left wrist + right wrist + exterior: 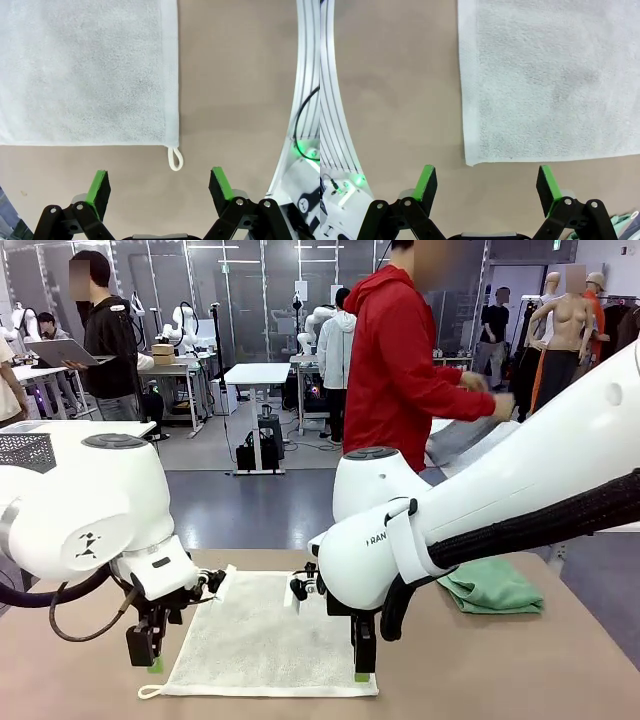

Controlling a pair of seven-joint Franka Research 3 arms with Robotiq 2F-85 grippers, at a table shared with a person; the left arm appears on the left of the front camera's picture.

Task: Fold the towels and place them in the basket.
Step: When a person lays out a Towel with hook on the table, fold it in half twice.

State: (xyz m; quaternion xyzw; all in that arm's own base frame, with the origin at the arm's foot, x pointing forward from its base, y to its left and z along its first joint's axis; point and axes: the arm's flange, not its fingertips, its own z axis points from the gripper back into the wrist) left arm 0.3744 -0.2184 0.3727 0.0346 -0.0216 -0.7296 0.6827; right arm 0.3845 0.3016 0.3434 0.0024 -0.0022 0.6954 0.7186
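Surface [540, 670]: brown, matt, carrying both towels.

Cream-white towel [262, 635]: spread flat and unfolded in the middle of the surface, between the two arms. Its near edge faces the robot.

Loop [175, 159]: at the towel's near-left corner, lying flat on the surface just off the hem.

Mint green towel [492, 587]: on the surface to the right of the cream-white towel and apart from it. It lies bunched or loosely folded, partly hidden behind the right arm.

Left gripper [150, 658]: low over the near-left corner of the cream-white towel. In its wrist view the gripper [160, 181] looks down with the loop just ahead of the gap. Jaws released and spread wide, nothing between them. The green pads [100, 186] are clear of the cloth.

Right gripper [361, 665]: low at the near-right corner of the same towel. In its wrist view the gripper [486, 181] has that corner just ahead of the gap. Jaws released and spread wide, grasping nothing.

Contact with surface: none for either gripper.

Person [395, 370]: in a red hooded top, standing at the far side, turned toward picture right with both hands out that way.
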